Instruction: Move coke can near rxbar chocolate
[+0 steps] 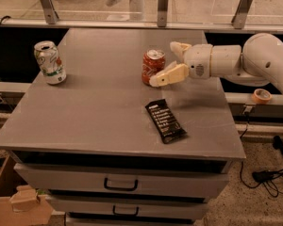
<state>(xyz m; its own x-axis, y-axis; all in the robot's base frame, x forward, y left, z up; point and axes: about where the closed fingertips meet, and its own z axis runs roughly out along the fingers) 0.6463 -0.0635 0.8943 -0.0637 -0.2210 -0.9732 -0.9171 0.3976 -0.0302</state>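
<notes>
The coke can (153, 66), red with a silver top, stands upright on the grey table (99, 107) right of centre. My gripper (172, 61) reaches in from the right and is open. Its fingertips sit just to the right of the can, the near finger (169, 75) close to the can's lower side, and the can is free. The rxbar chocolate (165, 121), a flat black wrapper, lies on the table a short way in front of the can, towards the front edge.
A white and green can (49, 62) stands at the table's left edge. A tape roll (262, 96) sits on a ledge to the right. Drawers are below the tabletop, a cardboard box (12, 199) is on the floor at left, and cables (269, 178) at right.
</notes>
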